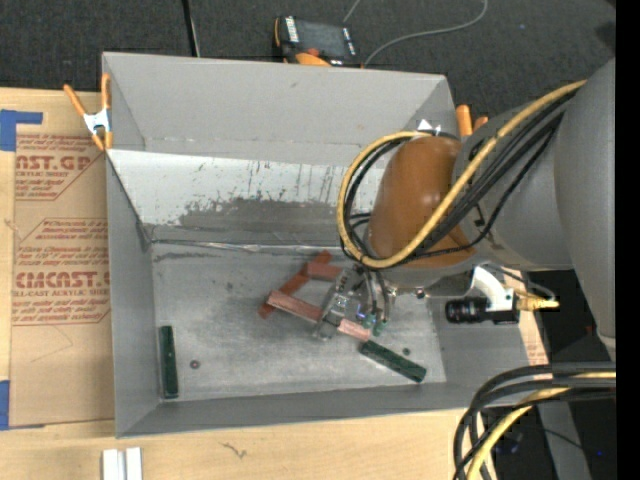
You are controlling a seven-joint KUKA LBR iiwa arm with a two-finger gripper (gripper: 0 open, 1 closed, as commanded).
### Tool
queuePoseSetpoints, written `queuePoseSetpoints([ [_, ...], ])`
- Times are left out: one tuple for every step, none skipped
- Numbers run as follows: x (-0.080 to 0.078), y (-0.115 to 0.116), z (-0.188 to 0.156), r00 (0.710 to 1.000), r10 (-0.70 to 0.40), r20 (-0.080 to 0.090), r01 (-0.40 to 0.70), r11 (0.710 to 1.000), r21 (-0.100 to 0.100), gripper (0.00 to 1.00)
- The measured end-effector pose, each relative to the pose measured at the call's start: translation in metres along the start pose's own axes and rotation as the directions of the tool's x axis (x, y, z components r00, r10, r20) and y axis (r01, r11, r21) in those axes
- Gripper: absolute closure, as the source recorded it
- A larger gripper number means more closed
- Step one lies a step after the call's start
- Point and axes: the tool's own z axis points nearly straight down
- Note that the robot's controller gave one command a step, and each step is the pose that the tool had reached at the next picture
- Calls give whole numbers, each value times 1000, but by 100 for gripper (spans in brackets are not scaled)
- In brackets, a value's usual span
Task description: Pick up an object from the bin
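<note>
End effector (349,314) hangs over flat reddish bars (291,304) in scratched metal bin (240,363).

A reddish-brown flat bar (296,306) lies flat, long and narrow, stretching from the gripper (350,313) out to the view's left, its near end tucked under the gripper; a shorter reddish-brown piece (320,266) lies slanted just above and left of the gripper, whether touching the first cannot be told; a small pale pink strip (353,329) lies right below the gripper, close by the long bar's end; a dark green bar (393,360) lies flat and slanted just below and right of the gripper; another dark green bar (167,361) lies pointing up and down the view, well apart to the gripper's far left.
</note>
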Motion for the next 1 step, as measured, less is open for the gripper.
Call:
queuePoseSetpoints([
  [0,1,-12,1000,0,-3,0,1000,1,100],
])
